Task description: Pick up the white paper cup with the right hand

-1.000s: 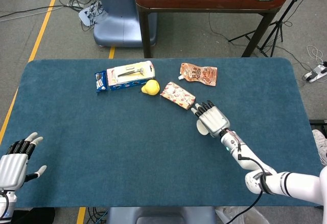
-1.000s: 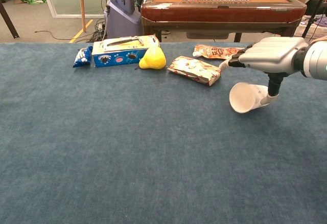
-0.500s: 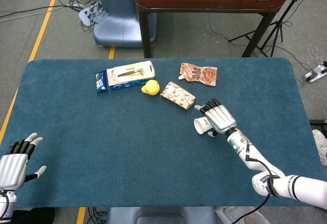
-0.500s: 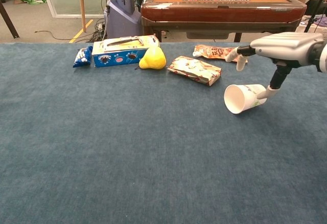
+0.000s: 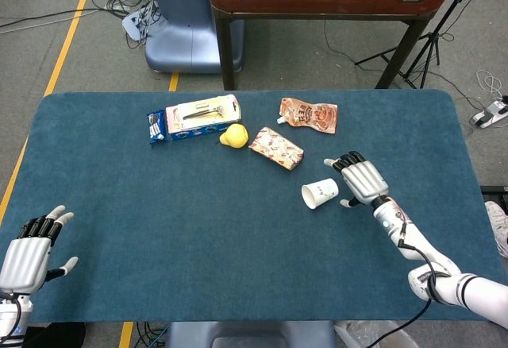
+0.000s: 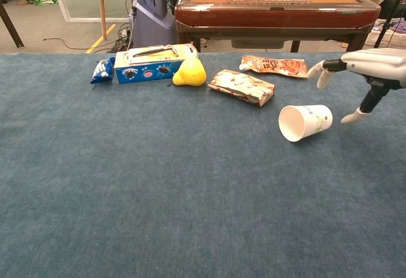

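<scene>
- right hand (image 5: 363, 179) is seen held low over the blue table (image 5: 159, 237), just to the right of the white paper cup (image 5: 320, 193); nothing is held in it and its fingers are spread.
- in the chest view the same right hand (image 6: 374, 68) is seen palm down above the cloth, fingers stretched toward the left, the thumb angled down toward the table behind the cup's base; a gap is seen between thumb and cup.
- the right forearm is seen running from the table's near right edge up toward the hand.
- the white paper cup (image 6: 305, 122) is found lying on its side on the table, its open mouth turned toward the left and the near edge, its base toward the right hand; a faint green print is seen on its wall.
- left hand (image 5: 28, 246) is seen at the near left corner of the table, fingers apart, nothing held; it is well apart from the cup.
- beyond the cup, a patterned packet (image 5: 276, 148) is seen lying nearest, with a yellow object (image 5: 234, 135) just beside it to the left.
- further left a blue box (image 5: 202, 114) is seen, and an orange pouch (image 5: 309, 114) lies toward the far edge.
</scene>
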